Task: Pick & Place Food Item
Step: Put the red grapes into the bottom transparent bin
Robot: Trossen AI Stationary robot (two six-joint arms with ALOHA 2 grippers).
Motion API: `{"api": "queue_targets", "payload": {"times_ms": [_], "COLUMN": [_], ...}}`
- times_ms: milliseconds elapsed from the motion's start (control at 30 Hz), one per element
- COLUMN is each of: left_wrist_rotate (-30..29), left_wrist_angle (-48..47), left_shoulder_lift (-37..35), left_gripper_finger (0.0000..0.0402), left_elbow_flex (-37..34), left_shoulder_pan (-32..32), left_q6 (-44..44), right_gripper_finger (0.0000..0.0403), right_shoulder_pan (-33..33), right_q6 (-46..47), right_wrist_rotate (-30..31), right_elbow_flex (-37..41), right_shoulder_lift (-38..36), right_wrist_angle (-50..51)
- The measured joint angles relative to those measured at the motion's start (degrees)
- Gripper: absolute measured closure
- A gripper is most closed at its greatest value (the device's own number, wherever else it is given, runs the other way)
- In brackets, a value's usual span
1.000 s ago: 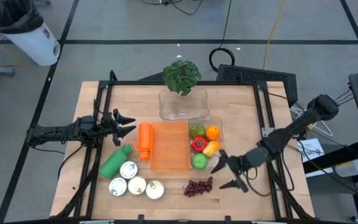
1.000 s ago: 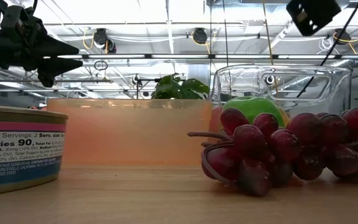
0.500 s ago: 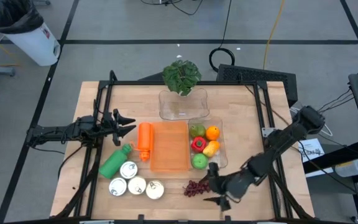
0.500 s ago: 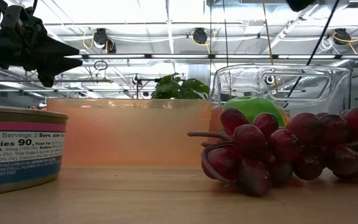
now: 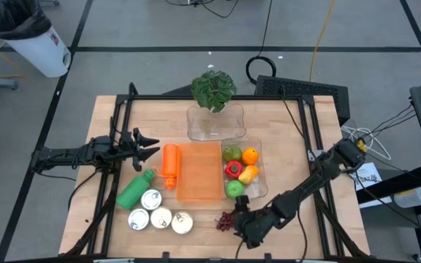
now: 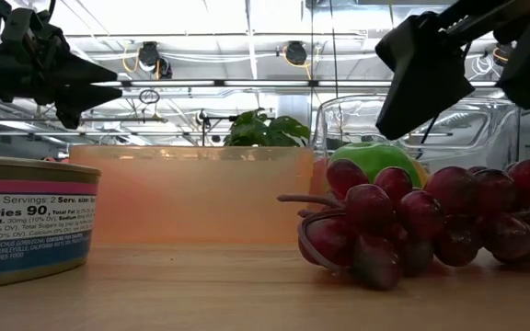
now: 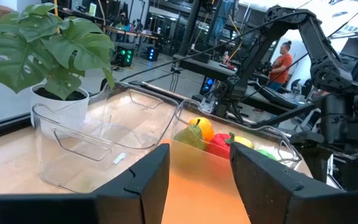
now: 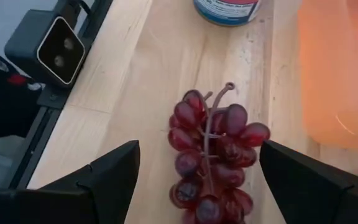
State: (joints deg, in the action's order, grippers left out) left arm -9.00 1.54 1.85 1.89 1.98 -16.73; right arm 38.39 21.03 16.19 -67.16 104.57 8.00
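Note:
A bunch of dark red grapes [image 5: 227, 219] [image 6: 412, 225] [image 8: 213, 155] lies on its side on the wooden table near the near edge, stem pointing toward the cans. My right gripper [image 5: 244, 225] [image 6: 477, 74] [image 8: 197, 149] is open and hovers just above the bunch, one finger on either side, touching nothing. My left gripper [image 5: 150, 146] [image 6: 90, 83] [image 7: 201, 168] is open and waits above the table's left part, beside the orange bottle.
An orange tray [image 5: 199, 172] sits mid-table. Right of it a clear container [image 5: 258, 183] holds fruit. An empty clear container [image 5: 215, 123] and a potted plant [image 5: 213, 89] stand farther back. An orange bottle [image 5: 169, 164], a green bottle [image 5: 135, 190] and four cans [image 5: 159, 213] lie left of the grapes.
My right gripper has swept from the right of the fruit container toward the table's left and near edge. It has come down over the grapes, entering the low view from above, and has stayed open. The grapes have not moved.

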Motion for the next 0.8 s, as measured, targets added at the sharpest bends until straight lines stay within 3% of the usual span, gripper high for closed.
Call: {"api": "queue_targets", "payload": {"times_ms": [167, 433, 800], "left_wrist_rotate": [0.0, 0.0, 0.0], "left_wrist_angle": [0.0, 0.0, 0.0], "left_shoulder_lift": [0.0, 0.0, 0.0], "left_gripper_finger": [0.0203, 0.0195, 0.0203], "left_elbow_flex": [0.0, 0.0, 0.0], "left_shoulder_pan": [0.0, 0.0, 0.0], "left_q6": [0.0, 0.0, 0.0], "right_gripper_finger": [0.0090, 0.0106, 0.0115], "right_shoulder_pan": [1.6, 4.5, 3.4], "right_q6": [1.1, 1.4, 1.3], "right_wrist_rotate": [-0.3, 5.8, 6.0], "right_elbow_flex": [-0.2, -9.7, -9.4], "right_shoulder_lift": [-0.3, -0.5, 4.4], "right_wrist_angle": [0.8, 17.0, 18.2]}}
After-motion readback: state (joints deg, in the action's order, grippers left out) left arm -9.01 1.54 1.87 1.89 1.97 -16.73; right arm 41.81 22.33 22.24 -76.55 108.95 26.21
